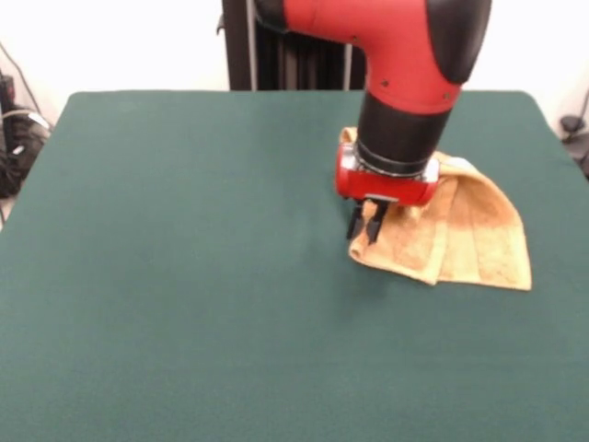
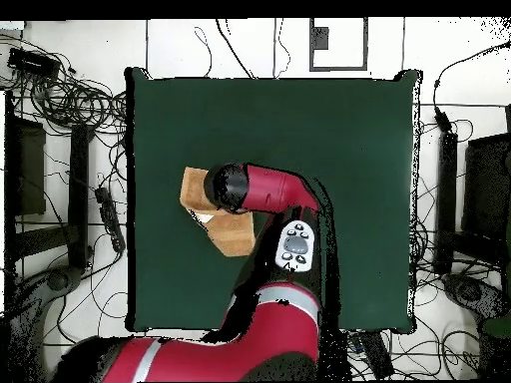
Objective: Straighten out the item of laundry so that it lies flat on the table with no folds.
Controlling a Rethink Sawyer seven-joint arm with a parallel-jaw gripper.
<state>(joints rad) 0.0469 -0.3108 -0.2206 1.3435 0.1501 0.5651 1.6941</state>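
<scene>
Orange-tan terry towel [image 1: 469, 235] lies folded on the dark green table [image 1: 184, 276], its near-left edge under narrowly parted black fingers [image 1: 366, 222]; the arm hides part.

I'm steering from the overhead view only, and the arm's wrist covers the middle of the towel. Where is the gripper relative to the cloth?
Observer: In the front view the gripper is down low at the towel's picture-left edge, not over its middle. I cannot tell whether it touches the cloth.
Operator: Is the towel flat under there?
Observer: No. It is folded, with one layer lying over another, and a fold line runs down to the near edge.
Operator: Anything else close to the gripper?
Observer: Only bare green table on the gripper's other side.
</scene>
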